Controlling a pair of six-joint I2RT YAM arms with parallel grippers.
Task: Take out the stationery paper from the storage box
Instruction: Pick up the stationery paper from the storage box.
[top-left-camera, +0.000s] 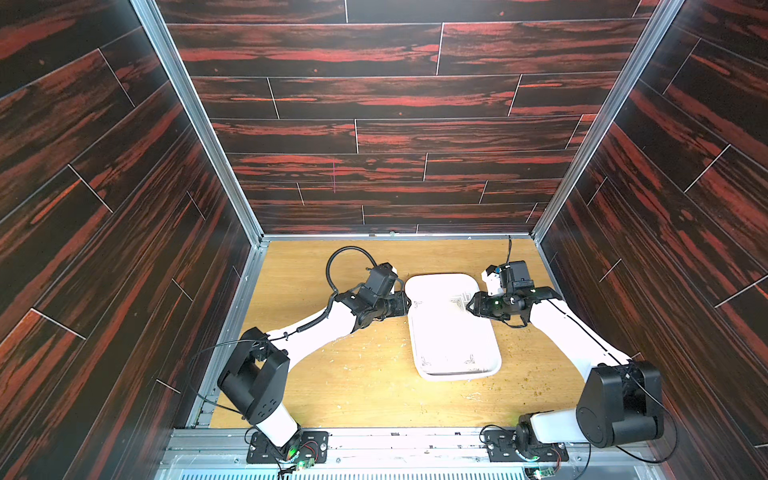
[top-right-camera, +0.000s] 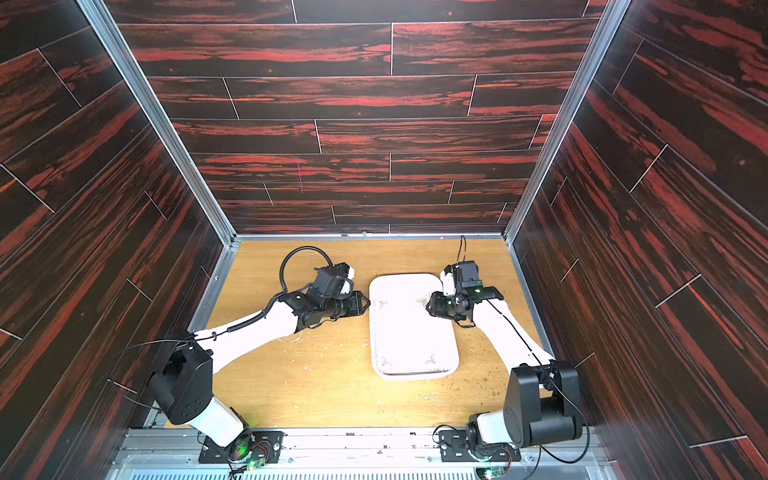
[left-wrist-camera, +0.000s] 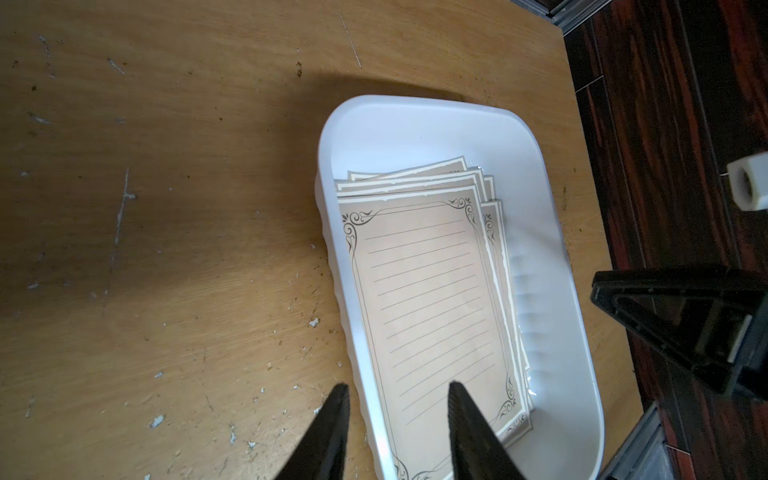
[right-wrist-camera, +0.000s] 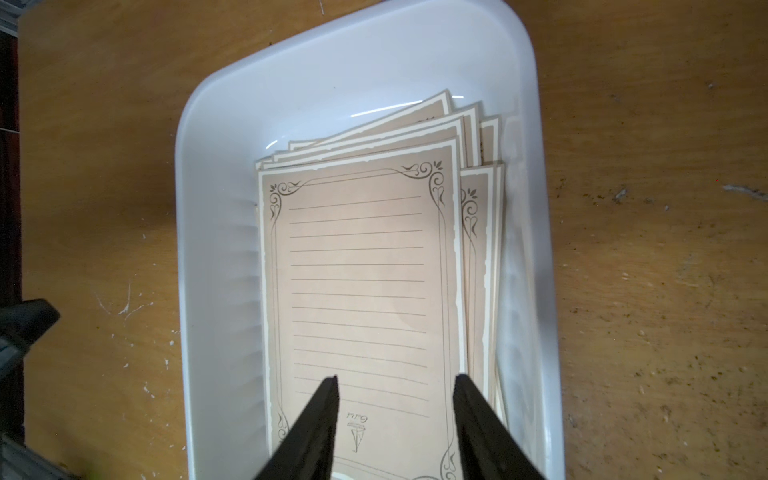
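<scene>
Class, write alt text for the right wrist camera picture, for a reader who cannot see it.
A fanned stack of cream stationery paper with ornate corners and ruled lines lies in a white storage box on a wooden table. The right gripper, its two black fingers apart, stands over one end of the top sheet, holding nothing.

Small cursive print (right-wrist-camera: 358, 417) on stationery paper (right-wrist-camera: 357, 291), unreadable; no other text.

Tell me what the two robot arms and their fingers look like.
The left arm and right arm have white shells with black joint housings. A corrugated black cable loops above the left wrist. The fingers are black, tapering to points.
</scene>
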